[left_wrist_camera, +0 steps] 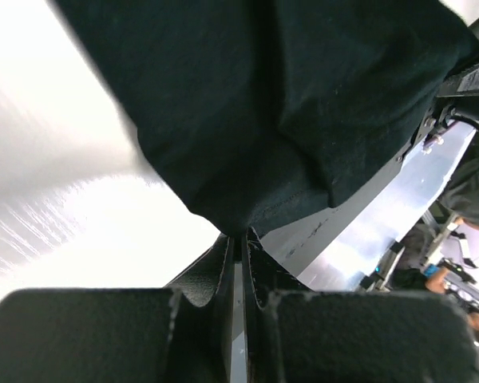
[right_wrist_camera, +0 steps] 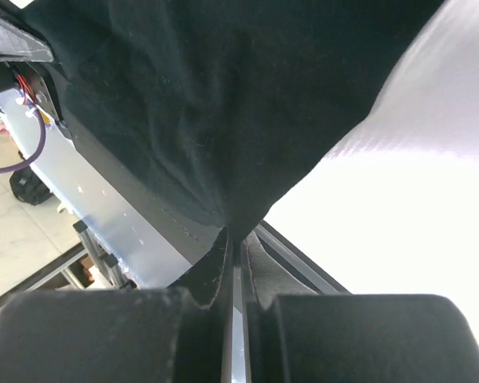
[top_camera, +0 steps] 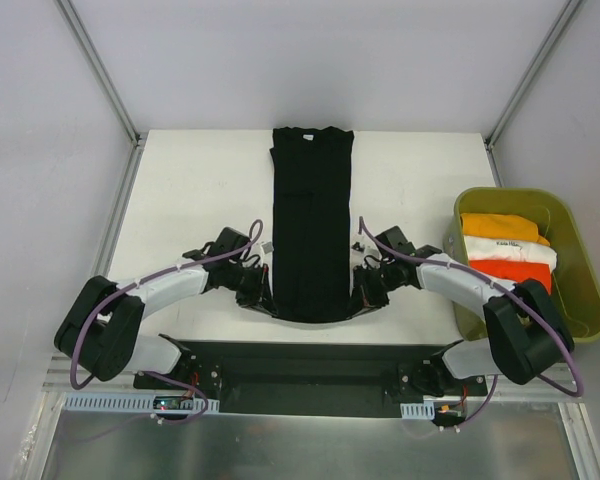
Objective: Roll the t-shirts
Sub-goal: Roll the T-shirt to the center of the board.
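Fingers of the left gripper are pinched tight on the hem of the black t-shirt, with only a sliver of cloth between the pads. The right gripper clamps the opposite hem corner in the same way. From above, the shirt lies folded into 1 long narrow strip down the middle of the tabletop. Its collar end is at the far edge and its hem end is close to the near edge, where the 2 grippers flank it, left and right. The hem corners look slightly lifted and curled.

3 more tees wait in the olive-green tub at the right edge: an orange tee, a white tee and a red-orange tee.

The step in hand appears to be starting the roll from the hem. To do it well, both arms should lift by the same amount and turn the hem over towards the far edge together. That way the first turn lands square across the strip rather than skewed. A small, tight first turn matters most, since a loose core will slacken every later wrap. Light tension between the 2 grips would stop the middle of the hem sagging. The wrist views are too dark to say whether each pinch holds every folded layer or only the top ones, and a missed layer would trail behind.
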